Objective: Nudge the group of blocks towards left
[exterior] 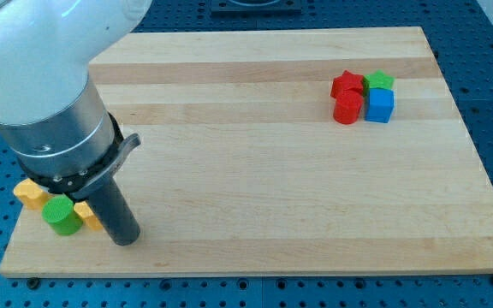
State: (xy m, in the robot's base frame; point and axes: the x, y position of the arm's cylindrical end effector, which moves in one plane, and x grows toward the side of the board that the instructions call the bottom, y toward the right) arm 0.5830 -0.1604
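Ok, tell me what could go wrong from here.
My tip sits at the view's bottom left, beside the green cylinder and yellow blocks, near the board's edge; they could slide off. Which group is meant is unclear: red star, red cylinder, green block, blue cube cluster far right.

Arm body: big glossy white rounded plastic shell [37, 38], upper-left of view. Below it a brushed silver-grey metal cylinder collar [54, 141], faint horiz. banding, small dark hole on its face. Black flange/bracket [101, 162] under collar, w/ thin pale edge line. Ends in straight dark grey matte rod [114, 210]; my tip [125, 242] blunt, round.
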